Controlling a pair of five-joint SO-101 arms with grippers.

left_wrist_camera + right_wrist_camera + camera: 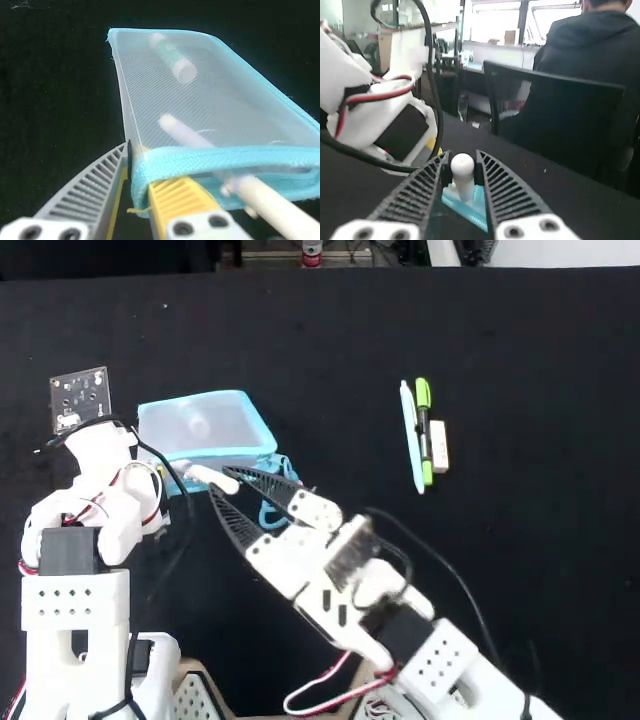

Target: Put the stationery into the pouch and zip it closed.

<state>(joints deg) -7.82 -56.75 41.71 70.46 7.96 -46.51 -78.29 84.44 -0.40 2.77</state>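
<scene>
The translucent pouch with a teal zip edge lies at the left of the black table. My left gripper is shut on its near rim, a grey finger outside and a yellow finger under the zip edge. A capped tube lies inside the pouch. My right gripper is shut on a white pen whose front end pokes into the pouch mouth. In the right wrist view the pen stands between the black fingers of my right gripper, above teal fabric.
A light blue pen, a green marker and a white eraser lie together at the right of the table. A small circuit board is mounted on the left arm. Cables trail from the right arm.
</scene>
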